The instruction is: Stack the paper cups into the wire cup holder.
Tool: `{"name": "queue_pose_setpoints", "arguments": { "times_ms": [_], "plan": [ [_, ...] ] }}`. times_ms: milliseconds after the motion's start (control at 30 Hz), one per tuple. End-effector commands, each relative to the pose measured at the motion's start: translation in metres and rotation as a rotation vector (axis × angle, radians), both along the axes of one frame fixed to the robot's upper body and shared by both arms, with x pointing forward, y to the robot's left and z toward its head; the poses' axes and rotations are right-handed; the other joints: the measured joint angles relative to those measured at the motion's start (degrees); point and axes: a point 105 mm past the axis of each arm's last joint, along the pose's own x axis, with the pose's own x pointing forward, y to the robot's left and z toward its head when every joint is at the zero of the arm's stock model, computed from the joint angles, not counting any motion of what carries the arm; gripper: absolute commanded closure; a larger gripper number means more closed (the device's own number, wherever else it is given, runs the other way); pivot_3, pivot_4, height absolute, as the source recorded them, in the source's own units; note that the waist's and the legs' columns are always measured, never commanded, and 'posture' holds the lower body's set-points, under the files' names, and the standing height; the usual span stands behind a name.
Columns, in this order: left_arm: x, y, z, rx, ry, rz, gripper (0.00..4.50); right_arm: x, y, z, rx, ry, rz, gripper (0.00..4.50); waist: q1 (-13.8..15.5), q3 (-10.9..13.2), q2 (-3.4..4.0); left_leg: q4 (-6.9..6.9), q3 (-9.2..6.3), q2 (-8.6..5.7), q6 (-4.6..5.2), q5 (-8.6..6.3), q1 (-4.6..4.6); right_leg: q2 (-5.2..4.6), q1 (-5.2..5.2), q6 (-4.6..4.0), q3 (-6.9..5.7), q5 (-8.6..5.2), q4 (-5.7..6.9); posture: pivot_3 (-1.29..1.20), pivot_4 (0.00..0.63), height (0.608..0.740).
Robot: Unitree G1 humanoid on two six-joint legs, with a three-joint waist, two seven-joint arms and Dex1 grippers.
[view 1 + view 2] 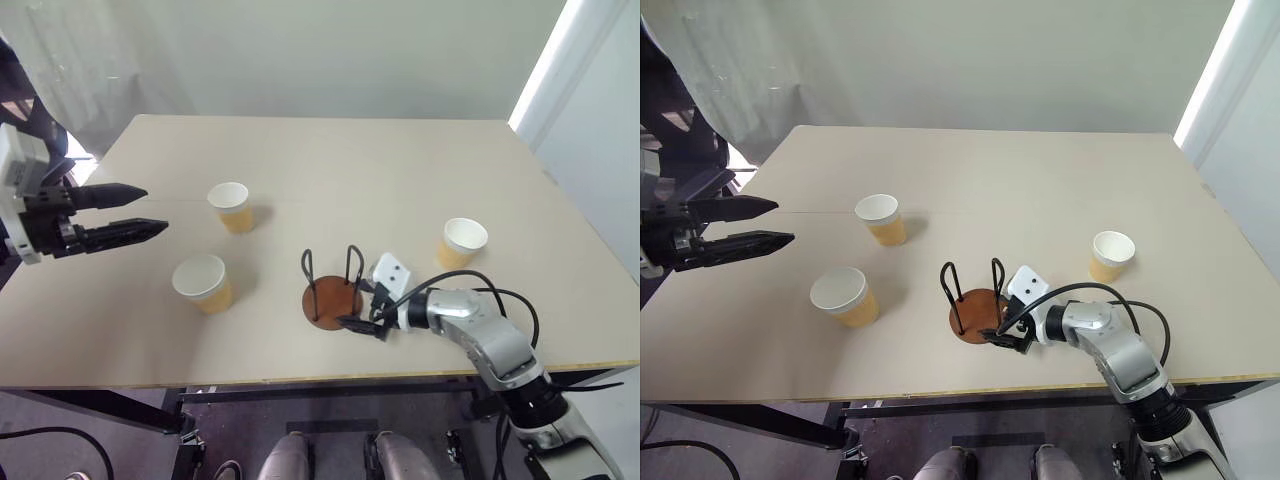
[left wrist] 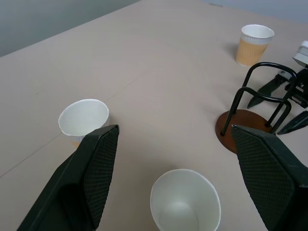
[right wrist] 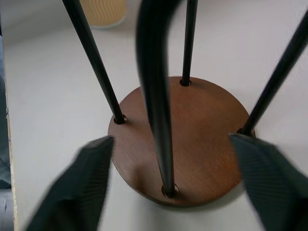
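Observation:
The wire cup holder (image 1: 326, 301), a reddish-brown disc with dark wire loops, stands empty near the table's front edge. My right gripper (image 1: 358, 305) sits low at its right side, open, one finger on each side of the nearest wire and the base (image 3: 197, 120). Three paper cups stand upright on the table. One (image 1: 230, 207) is at the middle left, one (image 1: 203, 282) in front of it, and one (image 1: 462, 242) to the right of the holder. My left gripper (image 1: 155, 209) hovers open above the table's left side, pointing toward the two left cups (image 2: 84, 115) (image 2: 185, 204).
The beige table (image 1: 330, 160) has bare room across its far half. Its front edge runs just below the holder. My right arm's black cable (image 1: 500, 295) loops over the table to the right of the holder.

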Motion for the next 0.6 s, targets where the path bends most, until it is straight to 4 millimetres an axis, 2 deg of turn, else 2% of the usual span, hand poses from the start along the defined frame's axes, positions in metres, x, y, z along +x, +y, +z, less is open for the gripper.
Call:
{"name": "queue_pose_setpoints", "arguments": {
  "times_ms": [33, 133, 200, 367, 433, 533, 600],
  "plan": [
    [-0.003, 0.001, 0.015, 0.025, -0.052, -0.006, 0.54, -0.006, -0.016, 0.017, -0.064, -0.032, 0.078, 0.01, 0.1, 0.0, 0.00, 0.01, 0.00, 0.00, 0.00, 0.00, -0.02, 0.00, 0.00, 0.00, 0.00, 0.00, -0.01, 0.00, 0.150, 0.740],
    [-0.002, 0.001, 0.017, 0.030, -0.056, -0.010, 0.54, -0.021, -0.050, 0.027, -0.219, -0.008, 0.186, 0.01, 0.5, 0.0, -0.02, 0.04, 0.01, -0.04, -0.24, -0.15, -0.11, -0.02, 0.01, 0.00, 0.03, 0.00, -0.09, 0.00, 0.150, 0.740],
    [-0.002, 0.000, 0.018, 0.036, -0.059, -0.017, 0.54, -0.029, -0.071, 0.044, -0.290, 0.004, 0.237, 0.01, 0.6, 0.0, -0.04, 0.04, 0.01, -0.05, -0.50, -0.32, -0.17, -0.02, -0.01, 0.00, 0.06, 0.00, -0.12, 0.00, 0.150, 0.740],
    [-0.003, -0.002, 0.019, 0.042, -0.056, -0.030, 0.54, -0.028, -0.110, 0.086, -0.436, -0.058, 0.247, 0.01, 0.4, 0.0, -0.07, -0.05, 0.01, -0.01, -0.50, -0.30, -0.10, 0.03, -0.03, 0.02, 0.08, -0.04, -0.09, 0.00, 0.150, 0.740],
    [-0.005, -0.006, 0.017, 0.038, -0.039, -0.057, 0.54, -0.022, -0.121, 0.103, -0.484, -0.104, 0.220, 0.01, 0.2, 0.0, -0.07, -0.10, 0.01, 0.07, -0.10, -0.06, -0.05, 0.10, -0.02, 0.01, 0.10, -0.06, -0.09, 0.00, 0.150, 0.740],
    [-0.010, -0.021, 0.012, 0.042, -0.019, -0.116, 0.54, -0.005, -0.133, 0.126, -0.539, -0.191, 0.158, 0.01, 0.0, 0.0, -0.06, -0.11, 0.01, 0.13, -0.02, -0.01, -0.04, 0.17, -0.05, -0.01, 0.13, -0.07, -0.08, 0.00, 0.150, 0.740],
    [-0.013, -0.033, 0.010, 0.037, -0.014, -0.158, 0.54, 0.009, -0.141, 0.133, -0.560, -0.220, 0.110, 0.01, 0.1, 0.0, -0.06, -0.10, 0.01, 0.14, 0.02, 0.01, -0.05, 0.18, -0.06, -0.01, 0.14, -0.06, -0.08, 0.00, 0.150, 0.740]
  ]
}}
